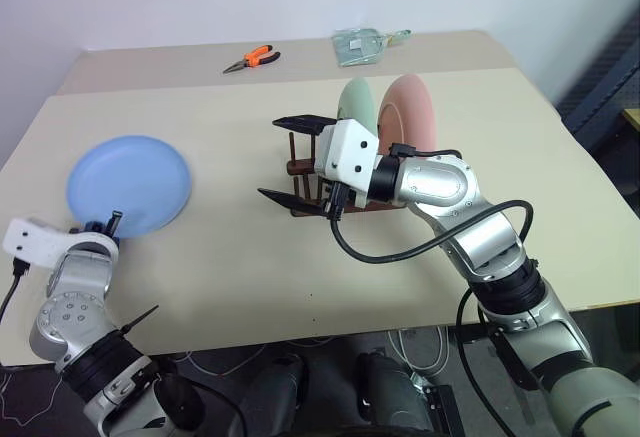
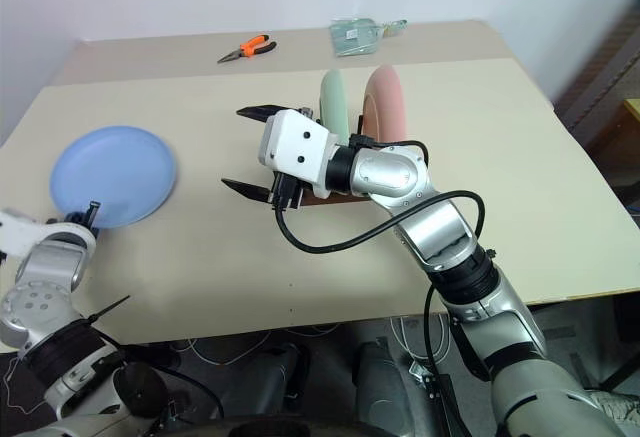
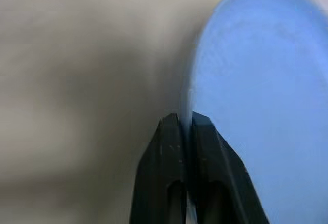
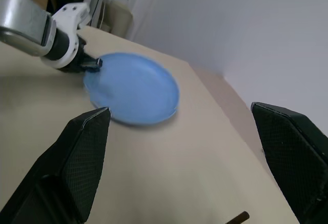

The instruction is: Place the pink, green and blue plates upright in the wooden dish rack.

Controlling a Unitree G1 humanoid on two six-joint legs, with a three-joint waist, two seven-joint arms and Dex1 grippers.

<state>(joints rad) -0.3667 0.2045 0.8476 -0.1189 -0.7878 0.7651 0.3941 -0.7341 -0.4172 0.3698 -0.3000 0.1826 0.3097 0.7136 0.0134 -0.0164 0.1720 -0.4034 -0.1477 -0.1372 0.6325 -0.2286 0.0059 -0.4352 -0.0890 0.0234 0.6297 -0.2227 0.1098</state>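
left end effector [image 3: 187, 124] apparently pinching blue plate [image 3: 256, 96]

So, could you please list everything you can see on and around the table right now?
Blue plate: one, light blue, lying on the table's left side, its near rim pinched by the left gripper.
Green plate: one, pale mint, upright in the rack.
Pink plate: one, salmon, upright in the rack, right of the green one.
Dish rack: one, dark brown wood, mid-table, partly behind the right gripper.
Pliers: one, orange handles, far side of the table.
Clear packet: one, far side, right of the pliers.
Table: one, beige.
Left gripper: shut on the blue plate's rim.
Right gripper: open, held in front of the rack.
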